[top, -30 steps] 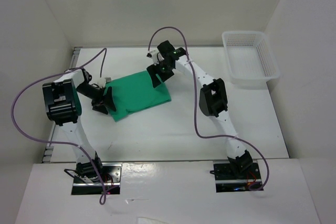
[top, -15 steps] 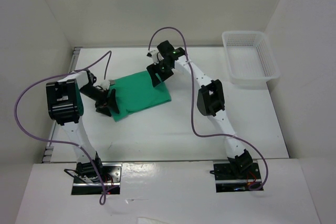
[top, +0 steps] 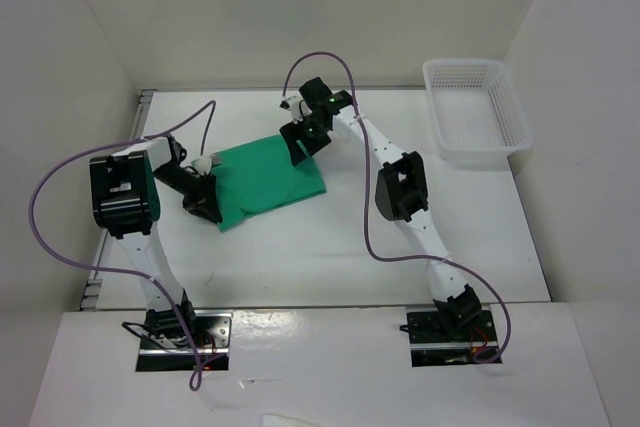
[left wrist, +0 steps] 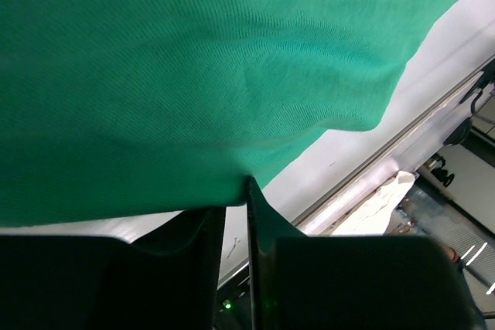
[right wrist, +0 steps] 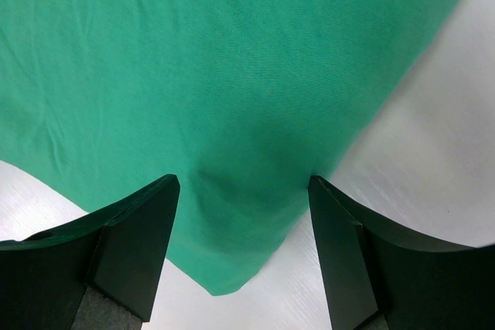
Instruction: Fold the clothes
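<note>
The clothes are one emerald-green T-shirt [top: 268, 173], folded into a rough rectangle on the white table left of centre. My left gripper [top: 204, 200] is at its near-left edge. In the left wrist view the shirt [left wrist: 193, 75] fills the top, and the left gripper [left wrist: 236, 197] has its jaws drawn close, with a thin slit of table between them and the tips at the hem. My right gripper [top: 300, 147] stands open at the shirt's far-right part. In the right wrist view the right gripper [right wrist: 244, 183] has its wide-apart fingers astride a corner of the shirt [right wrist: 232, 59].
A white mesh basket [top: 476, 112] stands at the back right against the wall. White walls close the table on the left, back and right. A metal rail [top: 143, 107] runs along the left edge. Purple cables arch over both arms.
My left gripper has slid right onto the shirt's near-left edge and its jaws have narrowed from wide apart. The right arm and the shirt have hardly moved.
</note>
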You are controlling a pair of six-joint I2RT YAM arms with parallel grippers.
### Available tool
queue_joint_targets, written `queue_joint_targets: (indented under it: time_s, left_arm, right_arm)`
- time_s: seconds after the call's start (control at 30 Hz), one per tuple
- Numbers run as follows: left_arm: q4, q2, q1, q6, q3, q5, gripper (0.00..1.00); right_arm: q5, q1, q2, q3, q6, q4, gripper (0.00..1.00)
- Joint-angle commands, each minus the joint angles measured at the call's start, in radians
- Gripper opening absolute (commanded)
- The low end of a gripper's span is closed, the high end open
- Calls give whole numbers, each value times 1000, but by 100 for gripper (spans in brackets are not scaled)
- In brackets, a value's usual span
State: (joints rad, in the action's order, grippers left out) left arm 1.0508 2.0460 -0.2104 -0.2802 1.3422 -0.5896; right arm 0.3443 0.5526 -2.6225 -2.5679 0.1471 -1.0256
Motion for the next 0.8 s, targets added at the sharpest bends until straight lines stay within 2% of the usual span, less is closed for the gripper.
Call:
queue_joint_targets:
  time_s: [0.0, 0.03, 0.23, 0.5, 0.77]
  left_arm:
    - [20, -3, 5, -1, -5, -7, 22]
    - [29, -3, 5, -10, -5, -7, 19]
    - [64, 8, 5, -28, 73, 60, 14]
    - [141, 69, 5, -86, 167, 134, 14]
    - [199, 105, 5, -152, 176, 191, 14]
  right_arm:
    - [-5, 0, 12, -41, 6, -19, 75]
    - [-5, 0, 12, -41, 6, -19, 75]
    - [-5, 0, 12, -41, 6, -19, 75]
    - [-5, 0, 12, -41, 6, -19, 75]
    - [-5, 0, 21, -32, 16, -19, 75]
